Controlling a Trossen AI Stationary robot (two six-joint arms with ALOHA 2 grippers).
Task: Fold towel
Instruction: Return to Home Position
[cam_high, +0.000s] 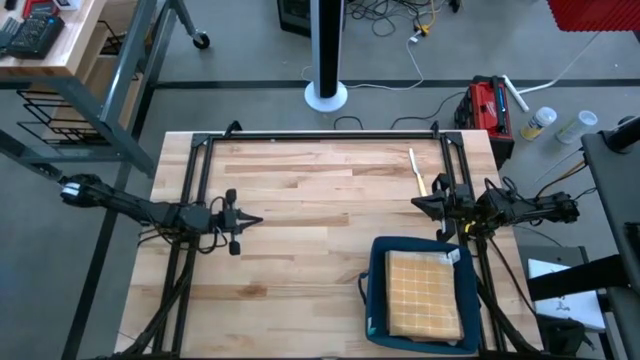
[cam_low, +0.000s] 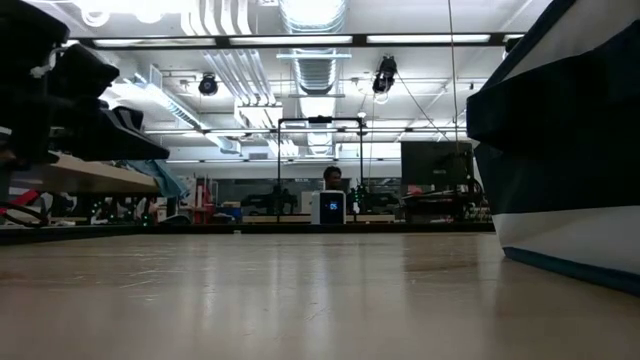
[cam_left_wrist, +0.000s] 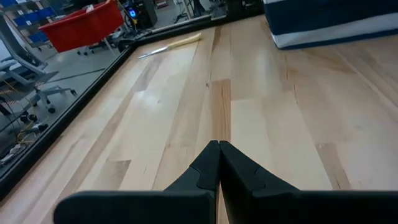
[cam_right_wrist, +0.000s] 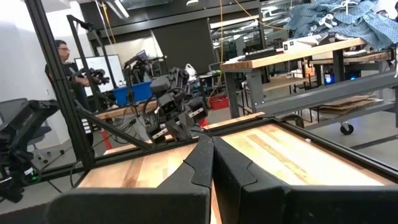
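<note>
Yellow towel (cam_high: 424, 292) lies folded flat inside the blue bin (cam_high: 377, 290), its grid pattern facing up and filling most of the bin's floor. Any towel beneath it cannot be seen. The bin stands on the desk (cam_high: 300, 180) at the near right corner, square to the edge.

Just beyond the bin's far rim, the right tool (cam_high: 420, 205) hangs over bare wood with its fingers pressed together and nothing between them. The left tool (cam_high: 252, 218) is well apart from the bin on the other side of the desk, likewise closed and empty, pointing inward. A pale slim stick (cam_high: 415, 170) lies near the right arm, toward the far edge.

The folding work looks finished, and what remains is parking the arms. Doing that well probably means keeping both tools closed and drawing each arm straight back along its own line. The right arm needs the more care: any drop or sideways swing could nudge the bin's rim or sweep the stick. Both arms already look close to their rest poses, so small, slow corrections should be enough.
</note>
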